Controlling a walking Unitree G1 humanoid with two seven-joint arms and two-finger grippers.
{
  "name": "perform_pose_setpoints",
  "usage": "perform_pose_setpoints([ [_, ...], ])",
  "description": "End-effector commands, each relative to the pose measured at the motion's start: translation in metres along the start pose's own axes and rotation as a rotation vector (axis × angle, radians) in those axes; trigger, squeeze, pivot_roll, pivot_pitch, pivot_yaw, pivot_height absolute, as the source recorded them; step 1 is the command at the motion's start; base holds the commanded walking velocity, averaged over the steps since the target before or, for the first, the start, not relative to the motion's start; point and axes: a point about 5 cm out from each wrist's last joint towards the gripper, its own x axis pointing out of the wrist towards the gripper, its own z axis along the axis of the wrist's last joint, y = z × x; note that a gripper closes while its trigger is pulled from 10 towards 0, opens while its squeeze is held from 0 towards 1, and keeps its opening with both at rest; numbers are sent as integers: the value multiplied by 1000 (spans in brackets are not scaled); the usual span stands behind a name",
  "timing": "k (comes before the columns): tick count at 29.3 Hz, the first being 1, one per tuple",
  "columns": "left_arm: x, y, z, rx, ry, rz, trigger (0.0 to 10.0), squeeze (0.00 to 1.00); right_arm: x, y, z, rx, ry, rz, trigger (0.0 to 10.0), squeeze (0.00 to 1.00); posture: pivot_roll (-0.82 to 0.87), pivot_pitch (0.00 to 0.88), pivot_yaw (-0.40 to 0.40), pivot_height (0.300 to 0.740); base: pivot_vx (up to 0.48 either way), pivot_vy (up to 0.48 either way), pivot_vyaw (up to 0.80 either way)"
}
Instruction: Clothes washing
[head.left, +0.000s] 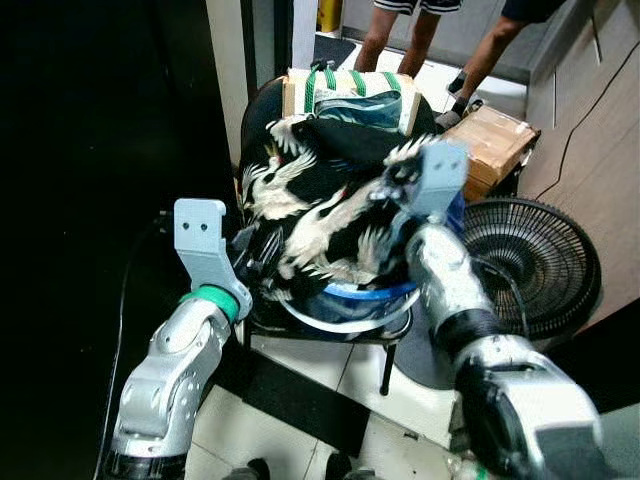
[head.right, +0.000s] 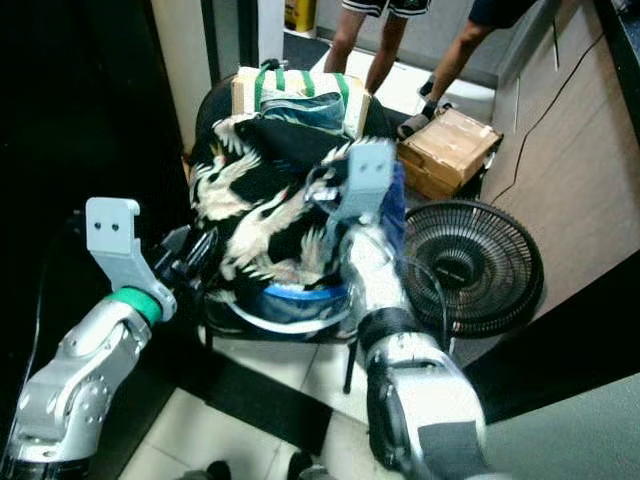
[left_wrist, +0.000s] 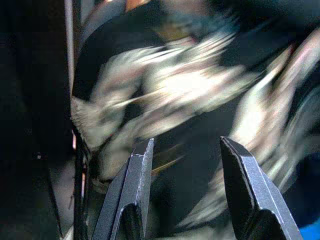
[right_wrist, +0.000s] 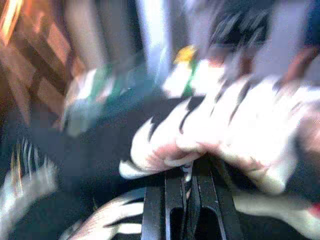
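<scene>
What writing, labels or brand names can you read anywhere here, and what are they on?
None can be read.
cardboard box: tape and surface marks, no legible print.
green-striped bag: pattern, no words.
black crane-print garment: bird print, no lettering.
floor fan: hub badge too small to read.
Both wrist views are too blurred for text.

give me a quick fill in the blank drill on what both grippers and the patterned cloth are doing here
1. The right gripper is shut on the black ____-patterned garment.
2. The left gripper faces the garment with its fingers ____.
3. The garment lies piled over a ____ basin.
4. On the floor at the robot's right stands a black ____.

Missing words: bird; open; blue; fan
</scene>
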Motion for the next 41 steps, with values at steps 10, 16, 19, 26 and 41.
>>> perform_pose_setpoints([
  [10,5,11,3,2,-40,57,10000,0,28,-23,221,114,-714,-65,0,0,53,82,-24,740,0,0,0],
  [16,2,17,4,13,-58,95,10000,0,33,-22,180,49,-565,-28,0,0,72,48,-43,740,0,0,0],
  [19,2,20,4,21,-64,109,10000,0,34,-17,142,22,-436,1,0,0,78,42,-44,740,0,0,0],
  [26,3,27,4,34,-64,148,10000,0,5,-13,19,37,-62,22,0,0,77,41,-42,740,0,0,0],
  [41,3,25,-2,1,-38,170,10000,0,-41,7,-43,61,124,142,10000,0,70,46,-44,740,0,0,0],
])
